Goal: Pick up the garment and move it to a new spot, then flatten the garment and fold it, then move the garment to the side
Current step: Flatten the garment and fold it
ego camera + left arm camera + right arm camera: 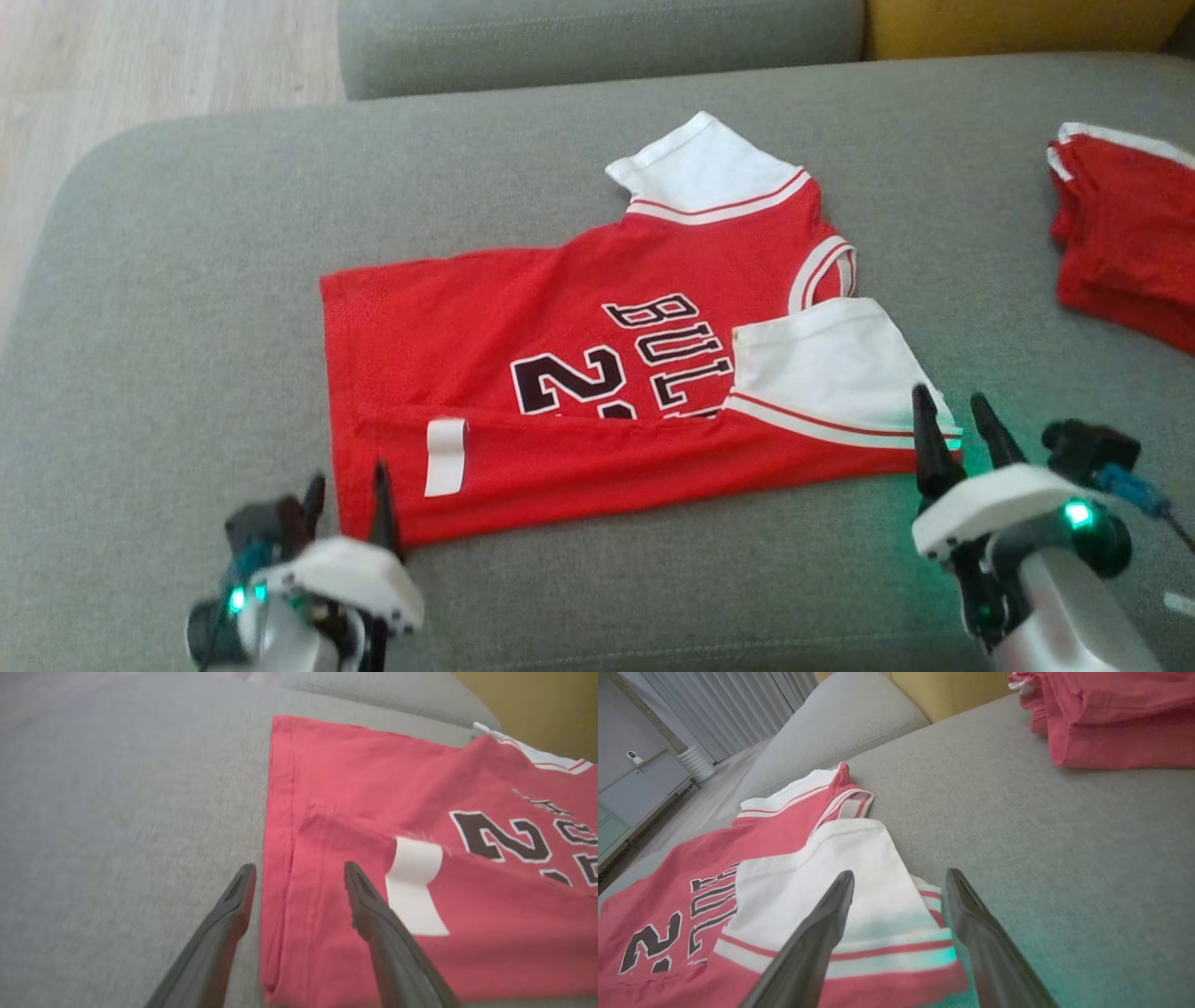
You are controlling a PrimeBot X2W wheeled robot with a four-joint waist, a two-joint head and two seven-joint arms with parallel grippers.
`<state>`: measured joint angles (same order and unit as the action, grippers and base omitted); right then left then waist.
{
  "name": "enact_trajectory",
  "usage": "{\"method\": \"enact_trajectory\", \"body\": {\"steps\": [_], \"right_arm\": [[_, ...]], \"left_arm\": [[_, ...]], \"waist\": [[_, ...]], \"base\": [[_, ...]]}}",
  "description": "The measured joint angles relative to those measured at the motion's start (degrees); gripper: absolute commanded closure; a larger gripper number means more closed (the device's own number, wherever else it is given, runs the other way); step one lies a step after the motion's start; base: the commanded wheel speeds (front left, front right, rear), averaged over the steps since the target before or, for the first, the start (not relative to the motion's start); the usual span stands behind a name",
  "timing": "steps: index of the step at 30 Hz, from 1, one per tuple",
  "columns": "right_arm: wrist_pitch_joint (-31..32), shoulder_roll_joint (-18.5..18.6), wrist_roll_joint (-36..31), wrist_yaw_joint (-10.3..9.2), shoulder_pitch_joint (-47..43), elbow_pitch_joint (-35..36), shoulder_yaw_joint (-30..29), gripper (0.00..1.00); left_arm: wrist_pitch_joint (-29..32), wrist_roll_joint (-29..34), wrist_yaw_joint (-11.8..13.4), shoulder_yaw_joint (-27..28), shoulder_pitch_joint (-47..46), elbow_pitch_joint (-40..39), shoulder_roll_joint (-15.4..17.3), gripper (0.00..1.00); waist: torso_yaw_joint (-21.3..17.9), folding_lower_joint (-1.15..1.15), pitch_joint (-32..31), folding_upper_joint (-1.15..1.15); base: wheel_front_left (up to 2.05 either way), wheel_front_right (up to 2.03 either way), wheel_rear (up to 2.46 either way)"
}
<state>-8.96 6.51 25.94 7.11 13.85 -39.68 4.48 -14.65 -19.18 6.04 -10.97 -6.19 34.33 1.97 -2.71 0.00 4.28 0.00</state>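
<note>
Sofa seat point(140, 280) looked down on from the head camera, red jersey point(523, 317) framed at centre, its hem corner point(280, 858) seen close from the left wrist, its white sleeve point(859, 868) from the right, jersey shared by all.

On the red jersey point(485, 317) at the centre of the head view, black, white-edged lettering point(667, 341) is read as "BULL", its end being covered by a folded white sleeve point(831, 364). To its lower left a large numeral point(560, 378) "2" is seen, followed by a cut-off second digit. Nothing is printed on the white tab point(445, 455) at the folded hem.
</note>
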Motion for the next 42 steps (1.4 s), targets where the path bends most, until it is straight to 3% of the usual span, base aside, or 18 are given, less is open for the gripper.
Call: {"method": "enact_trajectory", "body": {"steps": [4,15,24,33,34,35,36,37,42], "right_arm": [[0.77,-0.11,-1.32,0.00,2.76,2.92,0.03,0.00],[4.26,-0.32,-4.36,0.00,16.60,6.70,3.78,0.00],[4.11,-0.41,-4.26,0.00,21.58,6.90,6.83,0.00],[3.85,0.40,-3.67,0.00,24.96,5.27,8.40,0.00],[3.85,0.74,-3.67,0.00,25.34,5.05,8.48,0.00],[3.86,1.19,-3.68,0.00,25.82,4.86,8.56,0.00],[3.93,1.59,-3.69,0.00,26.36,4.63,8.68,0.00],[4.05,1.87,-3.71,0.00,27.06,4.33,8.78,0.00],[6.53,3.70,-5.03,0.00,31.97,2.72,9.35,0.00]], "left_arm": [[-0.01,2.46,-1.49,0.00,-5.71,-0.37,0.66,0.00],[8.64,6.01,-7.28,-2.26,-28.16,8.55,8.92,0.00],[15.93,5.82,-11.69,-3.87,-34.90,13.76,12.46,0.00],[18.07,2.79,-13.12,-6.58,-36.77,15.92,12.72,0.00],[18.07,2.77,-13.12,-6.86,-36.98,15.93,12.73,0.30],[18.07,2.67,-13.16,-7.06,-37.23,15.96,12.73,0.30],[18.03,2.50,-13.18,-7.31,-37.54,15.99,12.76,0.73],[17.98,2.37,-13.18,-7.59,-37.86,15.97,12.72,1.00],[17.26,2.35,-13.60,-9.73,-39.16,15.72,12.35,1.00]], "waist": [[0.26,0.00,1.69,0.00],[0.05,0.00,8.21,0.00],[-0.89,0.01,14.35,0.00],[-1.29,0.01,16.65,0.00],[-1.20,0.00,16.81,0.00],[-1.07,0.01,16.96,0.00],[-0.92,0.01,17.15,0.00],[-0.76,0.01,17.36,0.00],[0.60,0.01,18.69,0.00]], "base": [[0.00,0.00,0.00],[0.00,0.00,0.00],[0.00,0.00,0.00],[0.00,0.00,0.00],[0.00,0.00,0.00],[0.00,0.00,0.00],[0.00,0.00,0.00],[0.00,0.00,0.00],[0.00,0.00,0.00]]}}
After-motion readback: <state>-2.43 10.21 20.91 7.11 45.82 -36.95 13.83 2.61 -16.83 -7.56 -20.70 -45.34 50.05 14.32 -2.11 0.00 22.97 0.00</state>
